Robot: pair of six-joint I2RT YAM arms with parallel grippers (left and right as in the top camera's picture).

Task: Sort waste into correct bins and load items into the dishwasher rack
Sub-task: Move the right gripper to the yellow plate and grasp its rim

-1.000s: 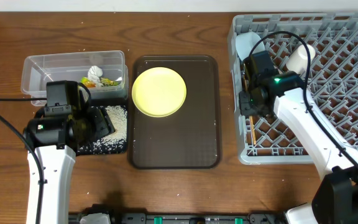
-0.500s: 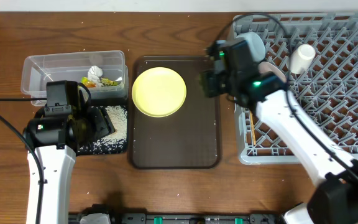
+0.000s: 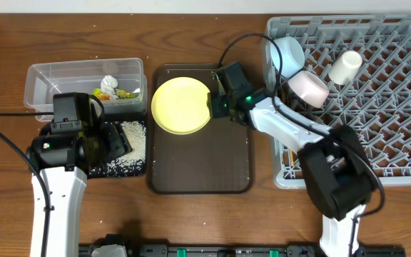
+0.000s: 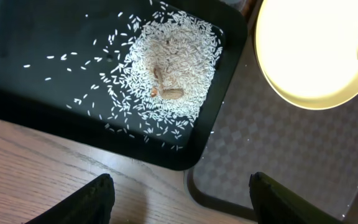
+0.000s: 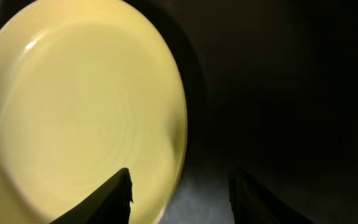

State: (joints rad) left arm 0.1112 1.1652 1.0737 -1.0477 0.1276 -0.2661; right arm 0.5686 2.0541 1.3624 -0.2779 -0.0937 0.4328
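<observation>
Step in hand: loading the yellow plate [image 3: 182, 106], which is lying flat on the brown serving tray [image 3: 200, 160]. Right hand [image 5: 179, 180] is hovering at the plate's right rim, fingers parted and empty, straddling that rim. Left hand [image 4: 179, 193] is hanging wide and empty, left of the plate. Next move, likely: closing on the rim, lifting, then carrying to the dishwasher rack [image 3: 377, 107], right of the plate.

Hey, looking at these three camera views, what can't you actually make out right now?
Overhead: the left arm covers part of the black tray; the right arm hides most of the chopsticks in the dishwasher rack.
Overhead: the wrapper and white scrap in the clear box are too small for detail.
Right wrist: too dark to tell whether the right gripper touches the yellow plate, which the frame's edge cuts off.
</observation>
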